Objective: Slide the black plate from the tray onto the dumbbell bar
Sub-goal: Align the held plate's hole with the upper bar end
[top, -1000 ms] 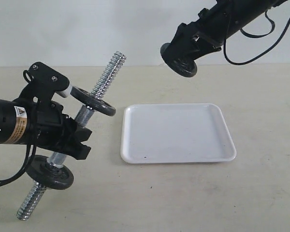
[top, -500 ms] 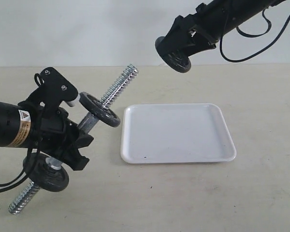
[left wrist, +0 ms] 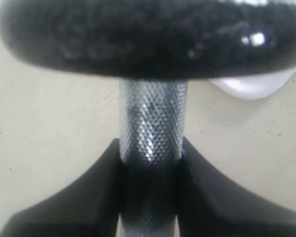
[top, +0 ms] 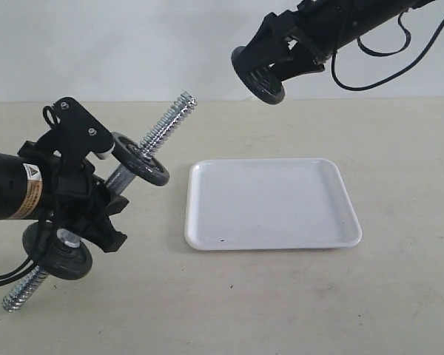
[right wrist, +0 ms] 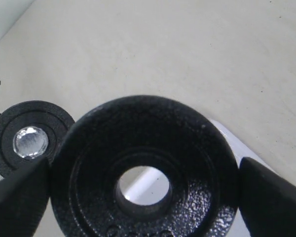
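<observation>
My left gripper [top: 103, 211] is shut on the knurled middle of the dumbbell bar [top: 166, 122] and holds it tilted, threaded end up to the right. Two black discs sit on the bar, one above the grip [top: 140, 160] and one below [top: 59, 253]. In the left wrist view the fingers clamp the bar [left wrist: 152, 123] under the upper disc [left wrist: 148, 37]. High over the tray's far left corner, my right gripper [top: 270, 70] is shut on the black plate [top: 257, 78]. In the right wrist view the plate [right wrist: 187, 143] faces the camera, and the bar's end [right wrist: 30, 141] shows beside it.
The white tray [top: 270, 203] lies flat on the beige table with nothing on it, right of the bar. A white wall stands behind. Cables hang from the right arm [top: 370, 52] at the upper right.
The left arm has moved the bar slightly left. The right gripper has carried the plate left and slightly up, its face turned toward the bar.
</observation>
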Robot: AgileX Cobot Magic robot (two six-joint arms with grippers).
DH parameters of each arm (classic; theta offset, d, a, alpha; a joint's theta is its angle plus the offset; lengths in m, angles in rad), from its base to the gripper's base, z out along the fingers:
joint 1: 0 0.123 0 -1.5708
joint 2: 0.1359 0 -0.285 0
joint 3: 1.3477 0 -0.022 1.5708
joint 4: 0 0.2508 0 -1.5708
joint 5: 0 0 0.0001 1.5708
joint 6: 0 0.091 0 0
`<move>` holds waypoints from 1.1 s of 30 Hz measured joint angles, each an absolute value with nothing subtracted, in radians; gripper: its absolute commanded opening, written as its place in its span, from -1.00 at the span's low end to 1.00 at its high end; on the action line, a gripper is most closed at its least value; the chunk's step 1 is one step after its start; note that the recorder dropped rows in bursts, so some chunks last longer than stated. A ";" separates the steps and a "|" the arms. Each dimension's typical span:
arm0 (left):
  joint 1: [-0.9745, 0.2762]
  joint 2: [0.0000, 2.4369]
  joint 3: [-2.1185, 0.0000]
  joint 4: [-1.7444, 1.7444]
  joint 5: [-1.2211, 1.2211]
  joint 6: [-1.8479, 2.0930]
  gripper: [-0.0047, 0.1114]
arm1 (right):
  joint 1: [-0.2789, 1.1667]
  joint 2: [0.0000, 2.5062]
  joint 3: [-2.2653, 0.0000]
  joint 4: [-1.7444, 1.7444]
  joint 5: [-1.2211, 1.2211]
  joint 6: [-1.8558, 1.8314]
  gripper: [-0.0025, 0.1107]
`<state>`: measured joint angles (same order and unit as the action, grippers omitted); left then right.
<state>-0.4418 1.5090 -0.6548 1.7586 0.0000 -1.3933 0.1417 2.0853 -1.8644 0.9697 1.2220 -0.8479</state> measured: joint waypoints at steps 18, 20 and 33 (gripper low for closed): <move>-0.442 1.570 -0.661 1.756 0.008 -1.320 -0.84 | 0.206 2.085 -1.864 1.007 1.222 -0.797 -0.96; -0.442 1.570 -0.661 1.756 0.009 -1.322 -0.84 | 0.210 2.085 -1.864 1.009 1.223 -0.793 -0.96; -0.442 1.570 -0.675 1.756 0.014 -1.341 -0.84 | 0.210 2.085 -1.864 1.012 1.219 -0.748 -0.96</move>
